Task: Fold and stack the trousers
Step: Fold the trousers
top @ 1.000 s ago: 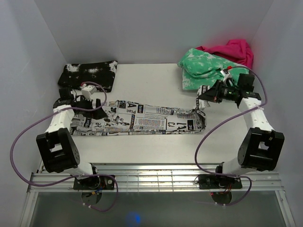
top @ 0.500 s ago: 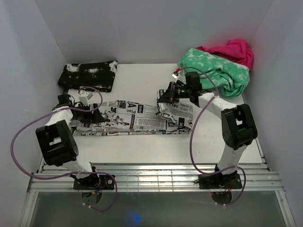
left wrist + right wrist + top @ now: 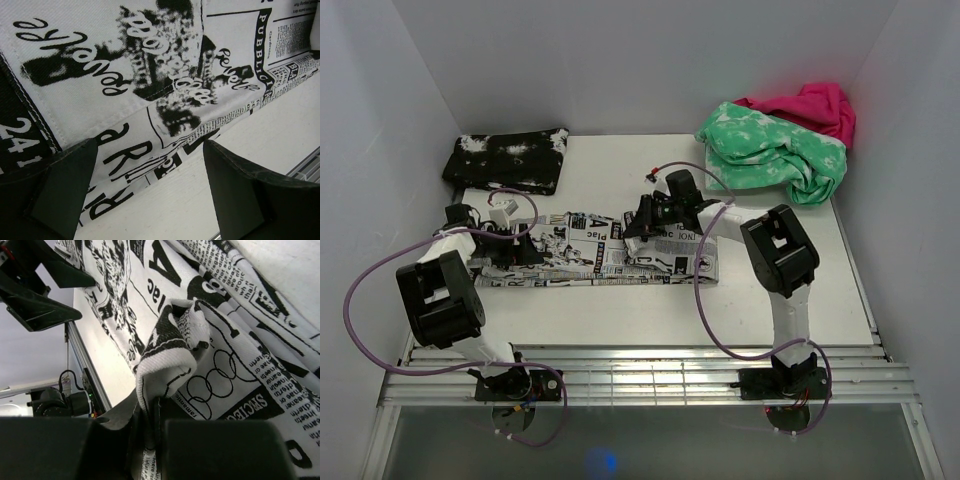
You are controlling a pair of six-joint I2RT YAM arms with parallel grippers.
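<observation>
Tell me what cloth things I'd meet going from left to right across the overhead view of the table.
Black white-speckled folded garment → white soft cloth trousers with black newspaper print → green-and-white mottled crumpled garment

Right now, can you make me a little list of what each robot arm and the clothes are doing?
trousers: lying along the table, right end folded over toward the middle
right tool: shut on a trousers edge
left tool: open, over the trousers' left end
other clothes: green cloth and pink cloth back right; black cloth back left
</observation>
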